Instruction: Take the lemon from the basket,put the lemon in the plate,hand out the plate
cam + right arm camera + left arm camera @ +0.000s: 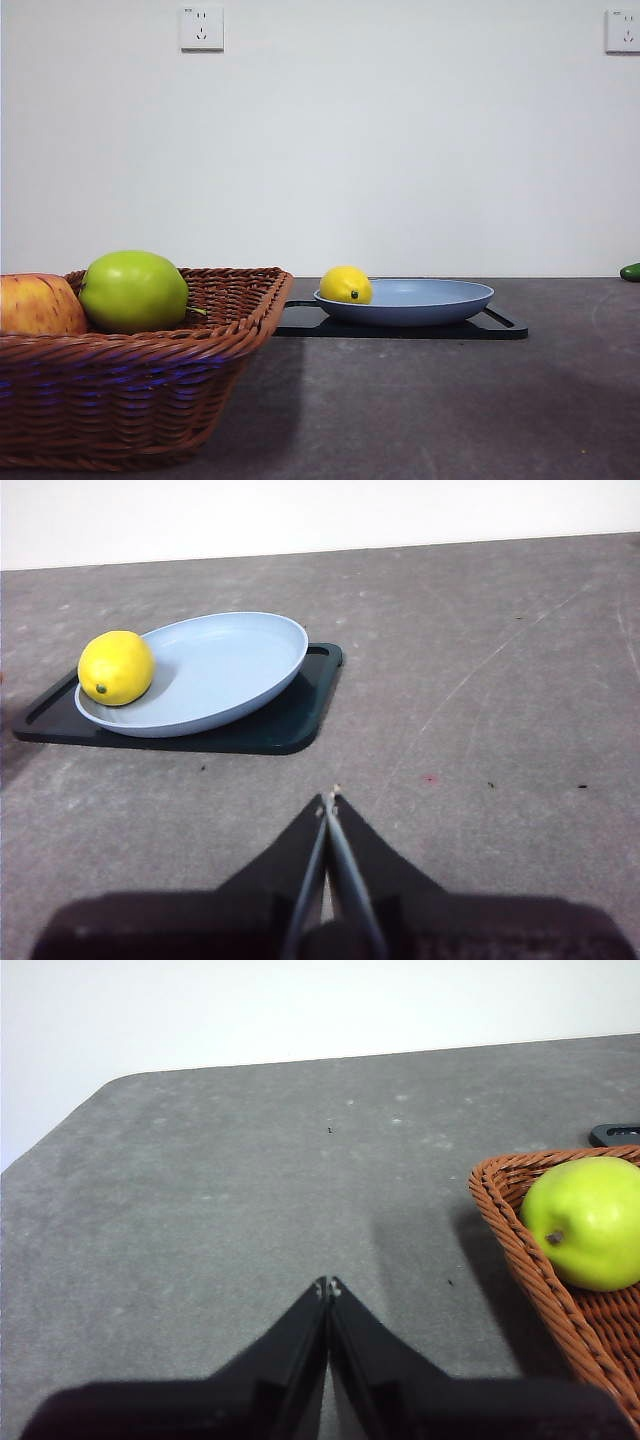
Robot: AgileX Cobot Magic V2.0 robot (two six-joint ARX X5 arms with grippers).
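The lemon (116, 667) already sat at the plate (230, 665) rim, left of centre in the right wrist frame. Both the right gripper (328, 802) and left gripper (328, 1285) had jaws pressed together, holding nothing. Handing out the plate likely called for opening the right jaws, pinching the bare rim opposite the lemon, and lifting level.

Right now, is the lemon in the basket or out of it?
Out. The lemon lies on the plate, apart from the basket.
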